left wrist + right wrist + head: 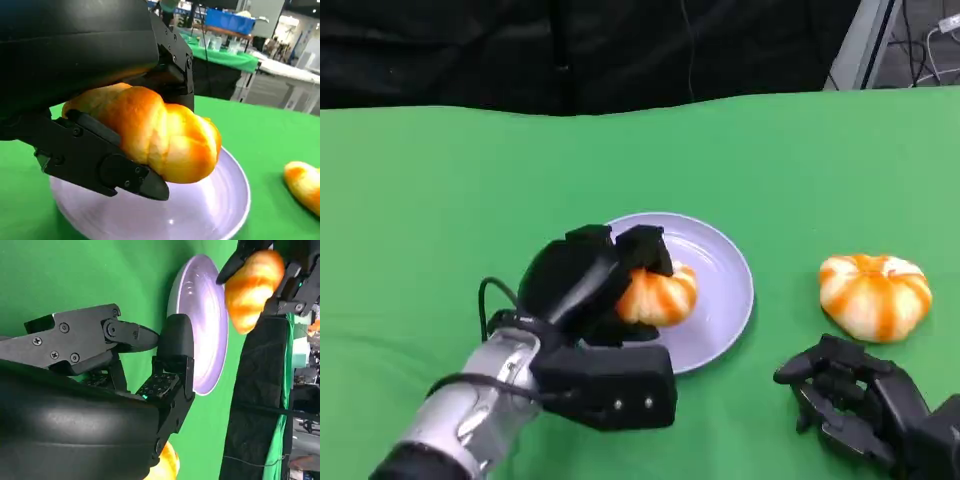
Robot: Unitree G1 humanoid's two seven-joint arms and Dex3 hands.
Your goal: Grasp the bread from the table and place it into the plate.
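My left hand grips an orange-and-white striped bread roll and holds it just above the lavender plate. The left wrist view shows the roll clamped between the black fingers, a little above the plate. A second striped roll lies on the green cloth to the right of the plate. My right hand rests on the table in front of that roll, holding nothing, with its fingers closed. In the right wrist view the held roll hangs over the plate.
Green cloth covers the table, with open room to the left and behind the plate. A black curtain runs along the far edge. Another green table with a blue bin stands in the background.
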